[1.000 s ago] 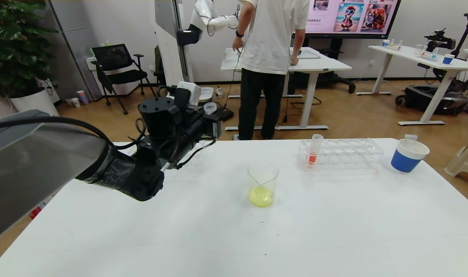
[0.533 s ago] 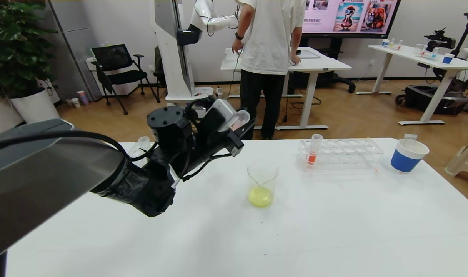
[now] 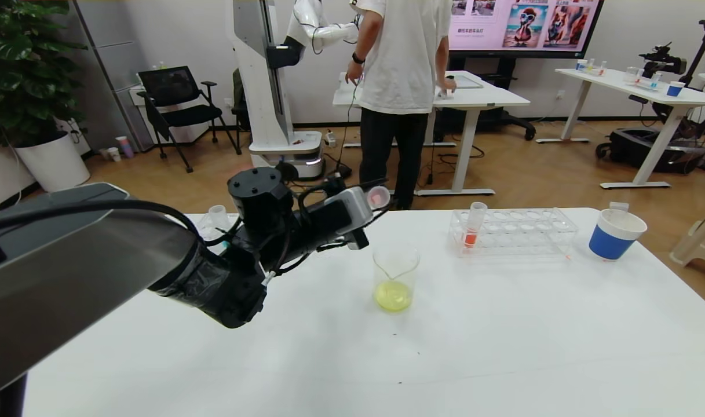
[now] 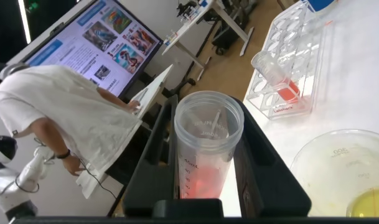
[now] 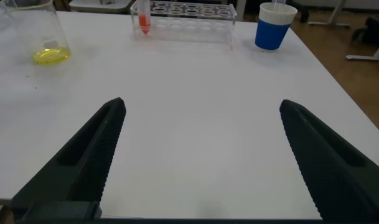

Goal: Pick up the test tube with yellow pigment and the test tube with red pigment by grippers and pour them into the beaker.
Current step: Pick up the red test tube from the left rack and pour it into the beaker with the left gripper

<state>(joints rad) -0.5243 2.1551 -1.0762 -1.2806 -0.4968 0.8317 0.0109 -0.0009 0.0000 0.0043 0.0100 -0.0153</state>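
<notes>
Blue-sleeved paper cup [image 3: 616, 234], clear rack [image 3: 517, 231]

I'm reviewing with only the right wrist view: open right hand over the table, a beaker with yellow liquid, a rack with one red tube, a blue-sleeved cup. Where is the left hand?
Observer: The left hand hangs above the table, up and to the robot's left of the beaker.
Operator: Holding anything?
Observer: Yes, it is shut on a clear tube with a reddish tint low inside.
Operator: Pouring?
Observer: The head view shows the tube tipped near level, its mouth well above the beaker's rim. No stream is visible.
</notes>
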